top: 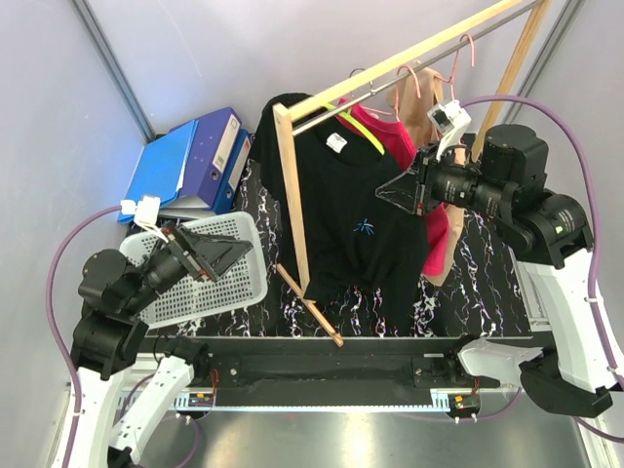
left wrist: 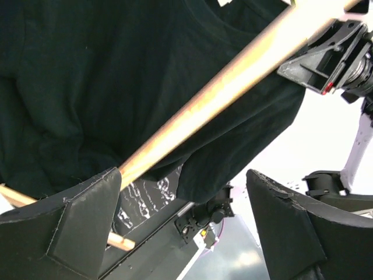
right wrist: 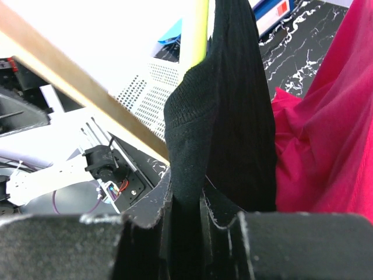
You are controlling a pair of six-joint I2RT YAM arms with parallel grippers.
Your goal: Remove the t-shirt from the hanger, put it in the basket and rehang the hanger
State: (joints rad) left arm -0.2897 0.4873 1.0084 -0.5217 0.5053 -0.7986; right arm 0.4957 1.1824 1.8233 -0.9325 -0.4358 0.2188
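Observation:
A black t-shirt (top: 346,210) hangs on a yellow hanger (top: 363,132) from the metal rail of a wooden rack. My right gripper (top: 390,192) is shut on the shirt's right shoulder; in the right wrist view the black fabric (right wrist: 198,151) is pinched between the jaws, with the yellow hanger (right wrist: 200,29) above. My left gripper (top: 222,255) is open and empty, left of the shirt over the white basket. In the left wrist view the black shirt (left wrist: 87,87) fills the top, behind the rack's wooden post (left wrist: 233,81).
A pink shirt (top: 405,146) and a beige garment (top: 419,102) hang on pink hangers behind the black one. A white perforated basket (top: 210,288) sits left. Blue binders (top: 195,161) lie at the back left. The rack's upright post (top: 292,195) stands before the shirt.

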